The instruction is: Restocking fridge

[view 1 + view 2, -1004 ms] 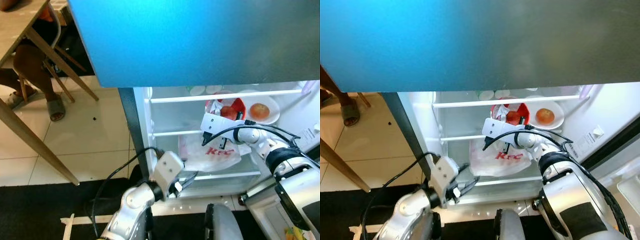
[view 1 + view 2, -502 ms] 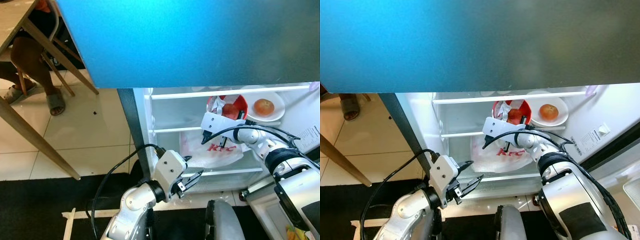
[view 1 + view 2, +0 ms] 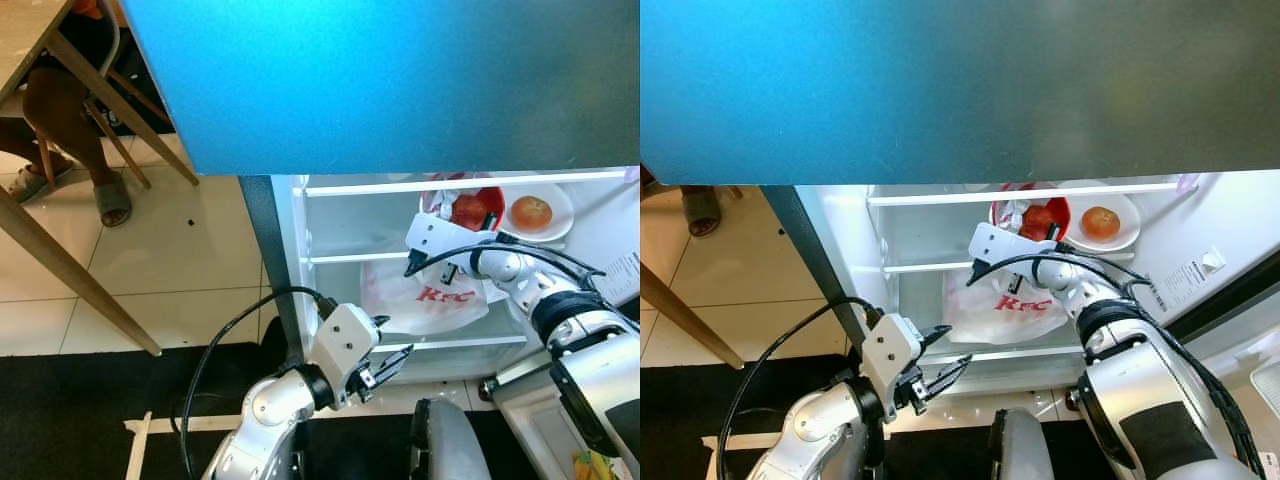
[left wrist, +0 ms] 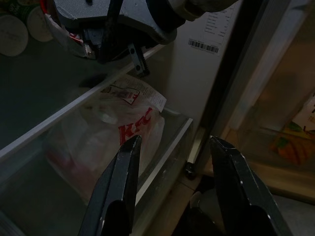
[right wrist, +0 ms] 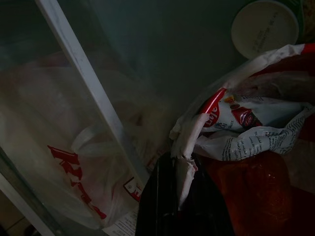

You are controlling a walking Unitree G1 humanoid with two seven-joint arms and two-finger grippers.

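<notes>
- Fridge (image 3: 290, 260): door open, interior lit, seen at centre right of the head views beneath a large blue panel.
- Red bag (image 3: 462, 208): set on the upper glass shelf, beside a white plate (image 3: 555, 215) carrying an orange fruit (image 3: 532, 212).
- Right gripper (image 3: 447, 262): placed at the front edge of that shelf; in the right wrist view the fingers (image 5: 167, 196) are closed on the bag's crumpled white rim.
- White KFC bag (image 3: 425, 298): lodged on the shelf below.
- Left gripper (image 3: 940, 378): held low at the fridge's lower front, fingers (image 4: 123, 182) spread apart, nothing gripped.
- Risk: thin plastic is pinched at the edge only, so it may tear or slip if pulled, and the bag's contents could be tipped off the shelf.
- Risk: the plate could be nudged by a sideways sweep.
</notes>
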